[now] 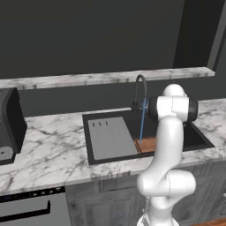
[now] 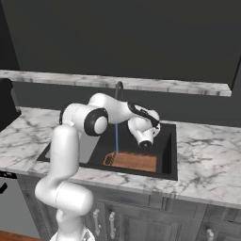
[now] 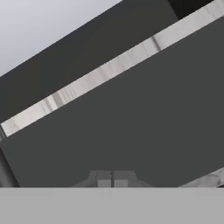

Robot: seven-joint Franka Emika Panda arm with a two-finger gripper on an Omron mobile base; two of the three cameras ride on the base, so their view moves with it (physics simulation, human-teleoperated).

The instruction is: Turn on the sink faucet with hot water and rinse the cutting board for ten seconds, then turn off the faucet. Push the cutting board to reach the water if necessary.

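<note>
Water running, rinse under way, faucet shut-off yet to come.

Thin light-blue water stream (image 2: 116, 139) falls from the dark gooseneck sink faucet (image 1: 140, 90) onto one end of the small striped brown wooden cutting board (image 2: 134, 162), lying in the black recessed sink (image 2: 168, 153). End effector (image 3: 113, 180) is closed, empty. Risks: most of the board stays dry; a swing toward the lever could clip the spout.
</note>
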